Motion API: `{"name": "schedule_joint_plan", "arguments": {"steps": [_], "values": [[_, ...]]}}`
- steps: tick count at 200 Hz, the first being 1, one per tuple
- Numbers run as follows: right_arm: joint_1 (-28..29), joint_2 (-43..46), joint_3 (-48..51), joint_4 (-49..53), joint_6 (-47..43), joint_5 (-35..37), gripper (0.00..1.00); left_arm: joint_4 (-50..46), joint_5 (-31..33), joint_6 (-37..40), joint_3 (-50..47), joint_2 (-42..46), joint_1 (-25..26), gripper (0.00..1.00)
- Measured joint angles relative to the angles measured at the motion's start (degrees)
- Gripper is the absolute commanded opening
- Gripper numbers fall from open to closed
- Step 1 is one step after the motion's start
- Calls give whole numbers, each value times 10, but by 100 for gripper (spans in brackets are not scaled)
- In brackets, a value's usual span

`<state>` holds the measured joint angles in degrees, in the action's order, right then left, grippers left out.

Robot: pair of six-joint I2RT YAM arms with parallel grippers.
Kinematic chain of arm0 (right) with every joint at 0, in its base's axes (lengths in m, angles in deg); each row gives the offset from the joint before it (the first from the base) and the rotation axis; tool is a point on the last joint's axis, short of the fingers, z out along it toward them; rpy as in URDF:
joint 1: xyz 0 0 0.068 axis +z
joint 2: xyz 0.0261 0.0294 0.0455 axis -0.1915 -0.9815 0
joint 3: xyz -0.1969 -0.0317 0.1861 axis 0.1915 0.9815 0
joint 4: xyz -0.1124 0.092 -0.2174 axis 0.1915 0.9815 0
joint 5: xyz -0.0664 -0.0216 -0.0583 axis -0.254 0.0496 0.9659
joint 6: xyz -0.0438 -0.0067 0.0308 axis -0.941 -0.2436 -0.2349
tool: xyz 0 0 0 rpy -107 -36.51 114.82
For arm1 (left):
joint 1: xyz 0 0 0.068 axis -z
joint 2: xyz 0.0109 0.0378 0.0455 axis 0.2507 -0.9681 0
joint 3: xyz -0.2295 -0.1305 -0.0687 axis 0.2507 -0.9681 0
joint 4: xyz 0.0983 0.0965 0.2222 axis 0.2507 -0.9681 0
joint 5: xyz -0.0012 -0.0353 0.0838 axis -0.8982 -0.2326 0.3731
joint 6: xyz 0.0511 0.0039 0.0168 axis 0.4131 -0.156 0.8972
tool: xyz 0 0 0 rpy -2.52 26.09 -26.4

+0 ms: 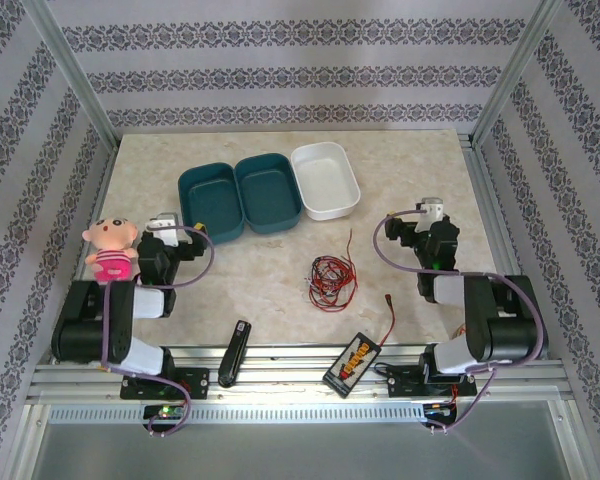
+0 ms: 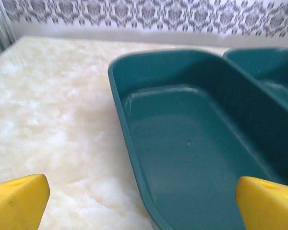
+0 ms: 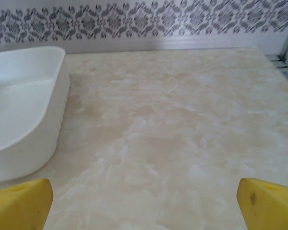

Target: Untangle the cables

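The cables [image 1: 331, 279] lie in one small tangle of thin red and black wire on the marble table, near its middle; I cannot make out a white strand in it. My left gripper [image 1: 172, 226] is moving above the table at the left, well away from the tangle, and faces a teal tray [image 2: 192, 143]. Its yellow fingertips [image 2: 17, 201] stand wide apart, so the left gripper [image 2: 144, 206] is open and empty. At the right, the right gripper [image 1: 432, 212] is also apart from the tangle. The right gripper [image 3: 144, 206] is open over bare marble with nothing between its fingertips [image 3: 269, 203].
Two teal trays [image 1: 212, 203] [image 1: 270, 192] and a white tray [image 1: 325, 180] [image 3: 24, 120] stand at the back. A pink doll [image 1: 110, 250] sits by the left arm. A black bar [image 1: 235, 352] and a black-and-yellow box [image 1: 352, 360] with a red lead [image 1: 390, 312] lie at the front edge.
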<state>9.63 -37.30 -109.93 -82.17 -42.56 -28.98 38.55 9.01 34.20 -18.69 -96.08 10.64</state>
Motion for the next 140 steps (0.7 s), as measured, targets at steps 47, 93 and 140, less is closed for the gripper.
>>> {"name": "schedule_joint_plan", "arguments": {"steps": [47,93,140], "values": [[0,119,-9,105,36,62,98,-163,5,-23,51,191,5,100],[1,223,-98,312,108,100,98,-309,19,-94,119,262,81,100],[71,260,-150,524,151,107,80,-391,46,-153,145,224,243,100]]}}
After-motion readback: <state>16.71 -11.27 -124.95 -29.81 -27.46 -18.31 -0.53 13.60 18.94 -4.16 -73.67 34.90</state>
